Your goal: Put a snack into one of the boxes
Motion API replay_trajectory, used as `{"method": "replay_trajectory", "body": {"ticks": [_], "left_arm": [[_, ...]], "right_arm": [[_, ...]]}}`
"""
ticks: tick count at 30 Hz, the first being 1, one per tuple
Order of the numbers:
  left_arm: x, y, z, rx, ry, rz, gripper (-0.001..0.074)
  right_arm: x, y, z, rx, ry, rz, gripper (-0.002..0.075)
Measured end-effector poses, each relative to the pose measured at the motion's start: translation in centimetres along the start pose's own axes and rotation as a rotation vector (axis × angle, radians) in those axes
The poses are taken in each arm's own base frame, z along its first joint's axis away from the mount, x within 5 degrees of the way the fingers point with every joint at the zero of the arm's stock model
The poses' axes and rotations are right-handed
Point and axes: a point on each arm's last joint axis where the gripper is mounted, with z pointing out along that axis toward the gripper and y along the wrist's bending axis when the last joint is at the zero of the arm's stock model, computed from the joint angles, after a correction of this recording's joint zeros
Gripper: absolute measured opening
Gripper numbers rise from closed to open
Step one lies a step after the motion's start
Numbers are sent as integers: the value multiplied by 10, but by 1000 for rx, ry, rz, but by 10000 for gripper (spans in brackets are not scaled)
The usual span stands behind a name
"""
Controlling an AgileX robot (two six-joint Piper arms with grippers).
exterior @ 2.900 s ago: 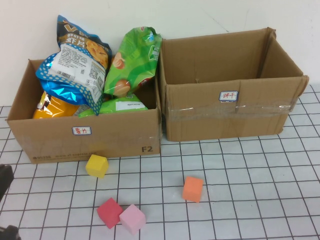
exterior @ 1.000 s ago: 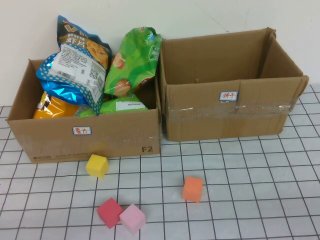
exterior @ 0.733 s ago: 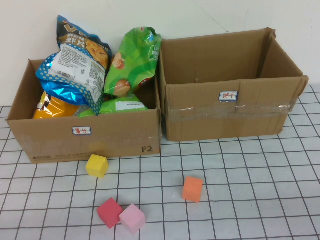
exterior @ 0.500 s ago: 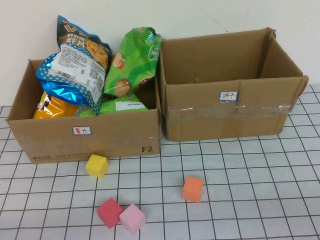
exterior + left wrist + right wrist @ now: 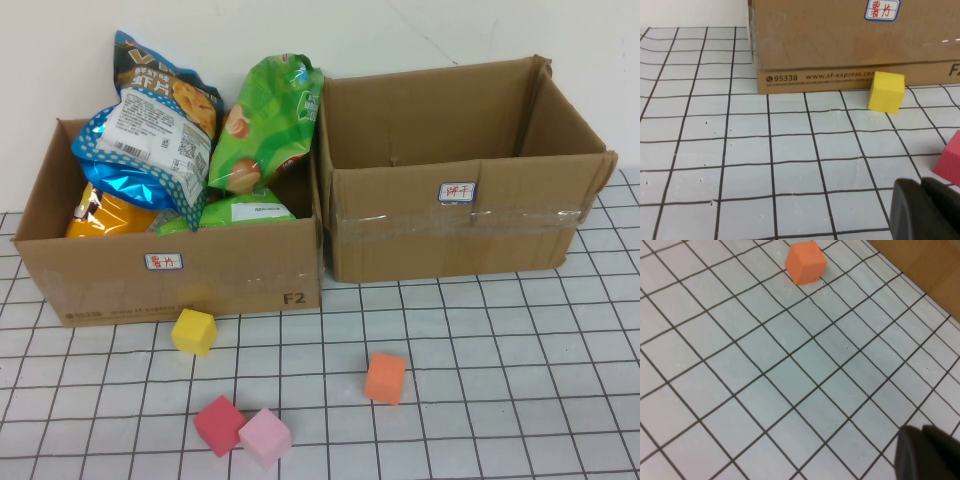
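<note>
The left cardboard box [image 5: 170, 272] holds several snack bags: a blue bag [image 5: 150, 130], a green bag [image 5: 265, 120], an orange bag [image 5: 105, 215] and a flat green bag [image 5: 240, 210]. The right box [image 5: 460, 235] shows nothing inside. Neither arm shows in the high view. My left gripper [image 5: 921, 207] is shut and empty, low over the table in front of the left box [image 5: 840, 45]. My right gripper [image 5: 925, 452] is shut and empty over bare table, apart from the right box's corner [image 5: 935, 270].
Small cubes lie on the gridded table in front of the boxes: yellow [image 5: 193, 331], orange [image 5: 385, 377], red [image 5: 219, 424] and pink [image 5: 265, 437]. The left wrist view shows the yellow cube [image 5: 886, 91] and red cube [image 5: 950, 160]; the right wrist view shows the orange cube [image 5: 806, 262].
The dark left arm at the lower left edge of the high view 2.9 s ago has gone out of that view. Boxes, bags and cubes have not moved.
</note>
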Motion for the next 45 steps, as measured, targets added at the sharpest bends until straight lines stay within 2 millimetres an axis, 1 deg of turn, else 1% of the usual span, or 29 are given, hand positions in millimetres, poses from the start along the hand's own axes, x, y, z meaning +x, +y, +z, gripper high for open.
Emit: {"method": "replay_trajectory", "body": {"ticks": [17, 22, 26, 28, 32, 34, 37, 41, 45], "left_arm": [[0, 0, 0, 0, 0, 17, -1], [0, 0, 0, 2, 0, 12, -1], [0, 0, 0, 2, -1, 12, -1], [0, 0, 0, 2, -1, 12, -1], [0, 0, 0, 2, -1, 12, -1], [0, 0, 0, 2, -1, 12, -1], [0, 0, 0, 2, -1, 12, -1], [0, 0, 0, 2, -1, 12, -1], [0, 0, 0, 3, -1, 10, -1]], "right_arm": [[0, 0, 0, 0, 0, 0, 1], [3, -3, -4, 34, -6, -48, 1], [2, -6, -10, 97, -67, 63, 0], [3, -10, -10, 172, -125, 143, 0], [19, -16, -3, 383, -226, 290, 0], [33, -16, 2, 498, -272, 361, 0], [52, -12, 6, 617, -296, 419, 0], [71, -3, 10, 695, -295, 396, 0], [85, 2, 21, 688, -232, 374, 0]]}}
